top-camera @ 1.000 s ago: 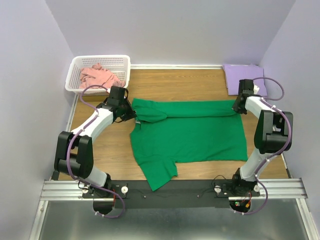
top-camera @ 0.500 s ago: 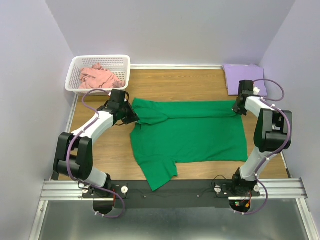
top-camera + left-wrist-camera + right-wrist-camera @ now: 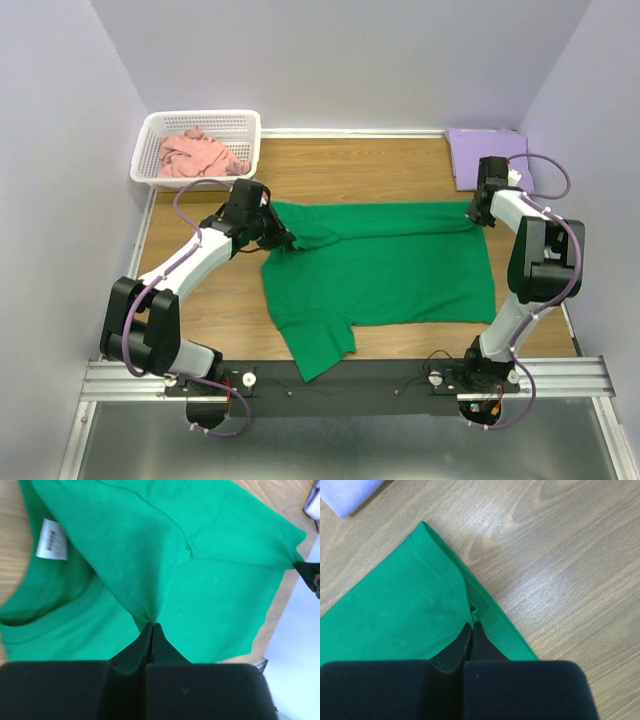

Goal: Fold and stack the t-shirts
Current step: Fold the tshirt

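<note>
The green t-shirt (image 3: 385,265) lies spread across the middle of the table, its far edge folded over toward me. My left gripper (image 3: 283,238) is shut on that folded edge near the collar; the left wrist view shows the cloth (image 3: 165,560) pulled into a peak at the gripper (image 3: 151,625), with the white neck label (image 3: 52,546) beside it. My right gripper (image 3: 474,219) is shut on the shirt's far right hem corner (image 3: 435,605), pinched at the gripper (image 3: 471,624). A folded lavender t-shirt (image 3: 488,155) lies at the back right. The pink t-shirt (image 3: 198,153) sits crumpled in the basket.
A white lattice basket (image 3: 196,124) stands at the back left corner. Purple walls close in the table on three sides. Bare wood (image 3: 215,290) shows to the left of the green shirt and along the back (image 3: 350,165).
My left gripper has moved to the right and slightly toward me, dragging the shirt's folded far edge farther over the body. The right gripper has stayed put.
</note>
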